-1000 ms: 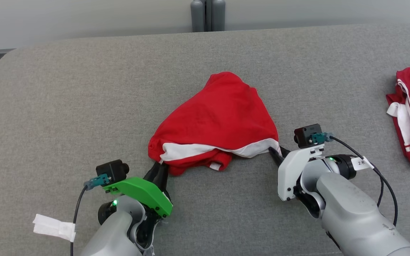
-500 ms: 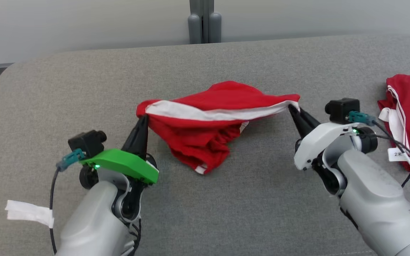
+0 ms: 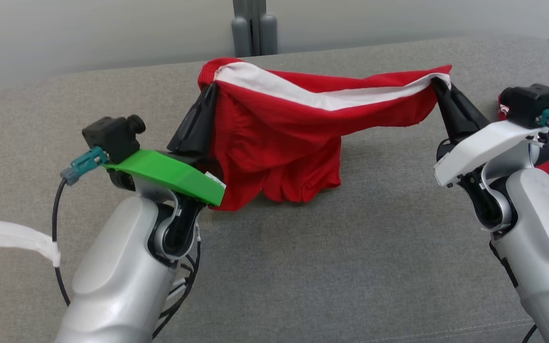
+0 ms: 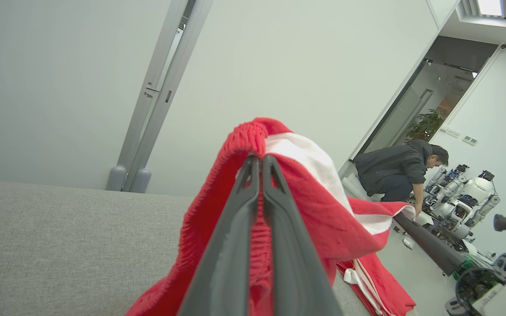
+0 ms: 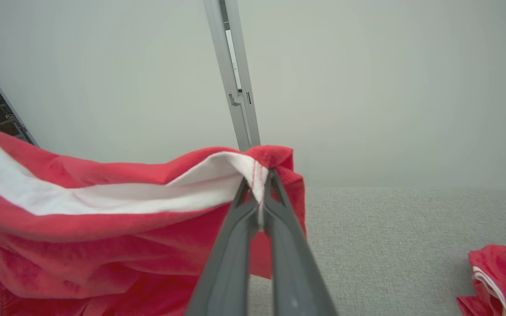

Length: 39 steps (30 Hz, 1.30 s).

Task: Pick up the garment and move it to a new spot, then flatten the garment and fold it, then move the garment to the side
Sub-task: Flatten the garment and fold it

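Left gripper (image 3: pixel 209 90) and right gripper (image 3: pixel 439 85) each pinch one end of the garment (image 3: pixel 284 138) at its white-striped edge. Cloth hangs between them, probably to spread it for flattening.

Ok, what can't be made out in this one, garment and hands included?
- held garment: head view, bunched folds hide its shape; the green mount on the left hand covers its lower left part.
- whether its lowest fold touches the grey surface: head view, cannot tell.
- second red garment: cut off by the corner in the right wrist view; mostly behind the arm of the right hand in the head view.
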### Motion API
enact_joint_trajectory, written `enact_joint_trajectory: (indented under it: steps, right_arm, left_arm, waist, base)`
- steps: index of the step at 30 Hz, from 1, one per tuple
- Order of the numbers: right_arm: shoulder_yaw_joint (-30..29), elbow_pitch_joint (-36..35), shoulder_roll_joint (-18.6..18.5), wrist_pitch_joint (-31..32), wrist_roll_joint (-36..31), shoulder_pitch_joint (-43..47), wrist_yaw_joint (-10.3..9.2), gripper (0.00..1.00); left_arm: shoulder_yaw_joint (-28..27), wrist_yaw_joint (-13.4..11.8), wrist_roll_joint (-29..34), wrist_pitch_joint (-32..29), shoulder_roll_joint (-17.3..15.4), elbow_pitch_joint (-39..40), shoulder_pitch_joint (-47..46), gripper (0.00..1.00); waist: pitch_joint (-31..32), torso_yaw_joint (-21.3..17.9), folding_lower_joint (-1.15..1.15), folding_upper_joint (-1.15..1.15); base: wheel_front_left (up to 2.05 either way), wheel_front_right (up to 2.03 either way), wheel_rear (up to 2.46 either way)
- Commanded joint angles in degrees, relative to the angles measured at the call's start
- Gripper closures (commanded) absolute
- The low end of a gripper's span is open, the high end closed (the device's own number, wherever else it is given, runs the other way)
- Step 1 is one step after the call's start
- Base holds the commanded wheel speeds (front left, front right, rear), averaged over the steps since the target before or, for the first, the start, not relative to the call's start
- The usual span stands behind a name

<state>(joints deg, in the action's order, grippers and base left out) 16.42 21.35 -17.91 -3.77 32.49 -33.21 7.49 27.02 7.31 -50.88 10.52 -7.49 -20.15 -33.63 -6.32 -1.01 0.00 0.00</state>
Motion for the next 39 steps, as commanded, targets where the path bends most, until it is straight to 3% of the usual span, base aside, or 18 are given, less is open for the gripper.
enact_joint_trajectory:
  steps: [1, 10, 20, 26, 30, 39]
  right_arm:
    - [-0.8, -1.4, 0.5, 1.4, -0.8, -0.3, 0.0, 1.0]
    - [-1.2, -1.6, 2.8, 6.6, -3.6, -12.4, 0.0, 1.0]
    - [-3.8, 7.4, 4.9, -3.6, -8.1, -34.3, 0.0, 1.0]
    - [-5.2, 10.7, 5.3, -10.1, -11.5, -42.7, 0.0, 1.0]
    - [-5.4, 11.1, 5.6, -11.2, -13.5, -43.0, 0.0, 1.0]
    - [1.9, 12.1, 1.8, -10.0, -9.1, -28.6, -0.01, 1.0]
  left_arm:
    - [-0.3, -0.2, -0.7, -0.6, -0.5, 0.4, -1.8, 1.0]
    - [-1.1, -0.7, 1.8, -2.3, -1.3, -4.4, -15.6, 1.0]
    - [-3.0, -0.3, 8.9, 3.3, -3.4, -10.6, -35.7, 1.0]
    - [-6.6, -0.5, 15.4, 4.7, -2.9, -6.7, -43.1, 1.0]
    - [-8.7, -0.1, 18.6, 4.6, -1.2, -3.0, -39.9, 1.0]
    - [-1.9, 0.2, 15.6, 4.6, -1.1, -4.7, -23.4, 1.0]
  waist:
    - [-2.3, -1.5, 0.0, 0.0]
    - [-13.0, -4.9, 0.0, 0.0]
    - [-21.7, -7.0, 0.0, 0.0]
    - [-23.7, -6.9, 0.0, 0.0]
    - [-24.8, -6.4, 0.0, 0.0]
    - [-22.2, -3.5, 0.0, 0.0]
  base:
    - [0.0, 0.0, 0.0]
    - [0.0, 0.0, 0.0]
    - [0.0, 0.0, 0.0]
    - [0.0, 0.0, 0.0]
    - [0.0, 0.0, 0.0]
    - [0.0, 0.0, 0.0]
